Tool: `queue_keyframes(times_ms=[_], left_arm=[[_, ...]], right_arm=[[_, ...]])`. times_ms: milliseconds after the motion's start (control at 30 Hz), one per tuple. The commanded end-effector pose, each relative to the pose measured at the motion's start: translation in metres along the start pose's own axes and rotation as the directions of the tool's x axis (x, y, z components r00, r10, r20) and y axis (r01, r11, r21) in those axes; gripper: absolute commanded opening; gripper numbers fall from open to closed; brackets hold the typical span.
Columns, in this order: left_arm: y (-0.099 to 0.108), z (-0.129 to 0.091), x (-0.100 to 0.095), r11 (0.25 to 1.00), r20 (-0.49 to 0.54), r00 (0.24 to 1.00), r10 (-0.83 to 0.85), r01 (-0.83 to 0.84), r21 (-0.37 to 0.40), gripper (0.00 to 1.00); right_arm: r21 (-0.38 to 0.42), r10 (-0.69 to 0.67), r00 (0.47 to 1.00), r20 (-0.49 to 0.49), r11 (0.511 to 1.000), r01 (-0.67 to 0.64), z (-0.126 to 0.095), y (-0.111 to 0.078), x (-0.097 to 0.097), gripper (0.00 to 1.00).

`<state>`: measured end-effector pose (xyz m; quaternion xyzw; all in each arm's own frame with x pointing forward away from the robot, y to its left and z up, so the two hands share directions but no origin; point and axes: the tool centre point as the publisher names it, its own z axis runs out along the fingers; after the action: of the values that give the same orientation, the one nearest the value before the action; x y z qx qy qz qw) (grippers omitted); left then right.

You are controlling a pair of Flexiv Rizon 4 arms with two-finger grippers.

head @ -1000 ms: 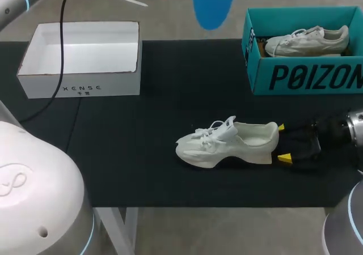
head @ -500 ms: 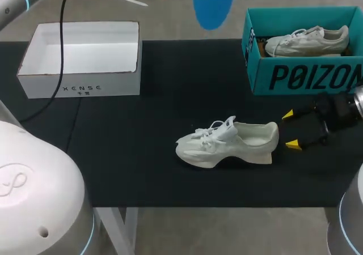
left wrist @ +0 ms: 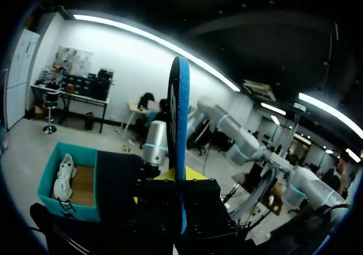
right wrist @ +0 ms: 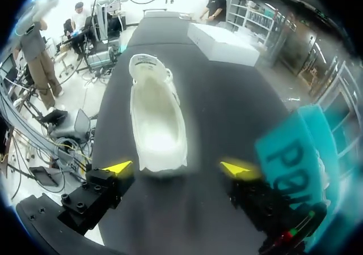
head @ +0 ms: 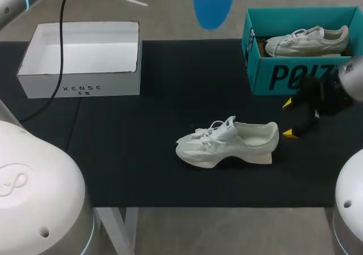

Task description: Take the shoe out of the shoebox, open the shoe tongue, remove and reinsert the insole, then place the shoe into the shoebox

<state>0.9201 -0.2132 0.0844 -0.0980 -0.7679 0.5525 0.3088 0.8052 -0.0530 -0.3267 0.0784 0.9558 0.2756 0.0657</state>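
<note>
Retracted right gripper [head: 288,118], fingers apart, from white lace-up sneaker [head: 227,143] heel; held flat blue insole [left wrist: 178,124] clamped in left gripper [left wrist: 177,181] pending reinsertion.

The white lace-up sneaker [head: 227,144] is seen from high above by the head camera, from close behind its heel by the right wrist's; the left's is aimed outward above it.

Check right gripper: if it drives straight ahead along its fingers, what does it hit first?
Most likely the heel of the white shoe, which lies ahead of the open right gripper, nearer one finger. Height is unclear; it may pass over.
</note>
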Motion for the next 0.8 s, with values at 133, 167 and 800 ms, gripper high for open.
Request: queue_keyframes(times_ms=[133, 167, 800], left_arm=[[0.0, -0.001, -0.001, 1.0, -0.002, 1.0, 0.001, -0.001, 0.0, 0.0], [0.0, -0.001, -0.001, 1.0, -0.002, 1.0, 0.001, -0.001, 0.0, 0.0], [0.0, -0.001, -0.001, 1.0, -0.002, 1.0, 0.001, -0.001, 0.0, 0.0]], right_arm=[[0.319, -0.003, 1.0, 0.006, 0.948, 0.001, -0.012, 0.013, 0.002, 1.0], [0.324, -0.005, 1.0, 0.006, 0.946, 0.003, -0.014, 0.013, 0.002, 1.0], [0.328, -0.022, 0.998, -0.058, 0.944, 0.04, -0.031, 0.008, 0.003, 1.0]])
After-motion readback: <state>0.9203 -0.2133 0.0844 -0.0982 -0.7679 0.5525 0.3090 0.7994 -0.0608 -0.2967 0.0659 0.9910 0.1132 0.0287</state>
